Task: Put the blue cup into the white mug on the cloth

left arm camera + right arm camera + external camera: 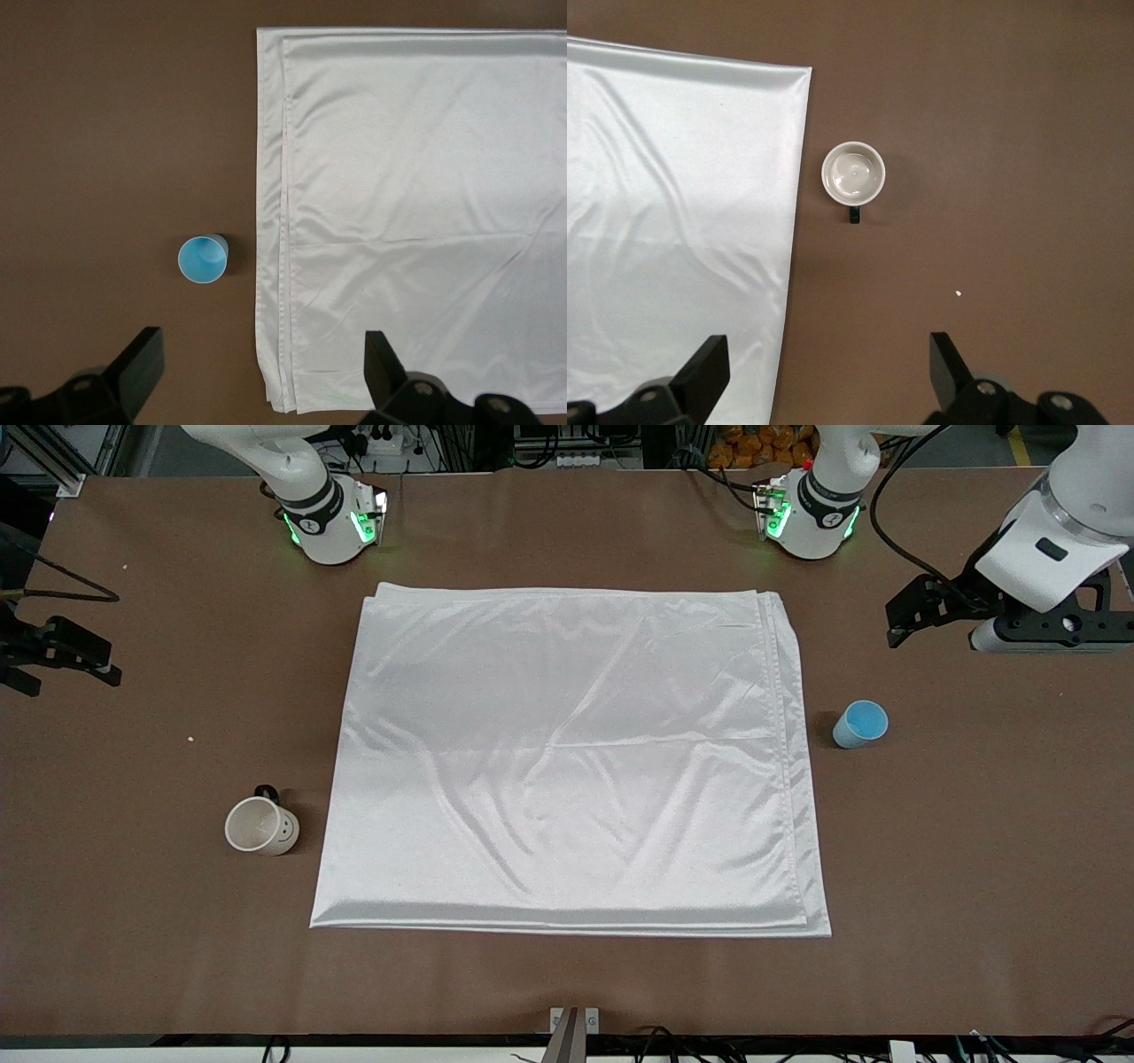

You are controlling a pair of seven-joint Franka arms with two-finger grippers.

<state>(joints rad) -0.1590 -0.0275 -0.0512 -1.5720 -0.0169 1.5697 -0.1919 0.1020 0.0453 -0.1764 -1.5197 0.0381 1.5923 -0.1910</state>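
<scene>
The blue cup (859, 724) stands upright on the brown table beside the cloth's (567, 762) edge, toward the left arm's end. The white mug (261, 826) with a black handle and a smiley face stands upright off the cloth, beside its nearer corner at the right arm's end. My left gripper (897, 624) is open and empty, high over the bare table near the blue cup (203, 259) and the cloth's edge (416, 204). My right gripper (75, 666) is open and empty, high over the table at the right arm's end. Its view shows the mug (853, 172) and the cloth (673, 221).
The cloth lies flat and lightly wrinkled in the middle of the brown table (974, 850). Small white crumbs (190, 738) lie on the table near the mug, one also in the right wrist view (959, 293). Both arm bases (332, 522) stand along the table's edge farthest from the front camera.
</scene>
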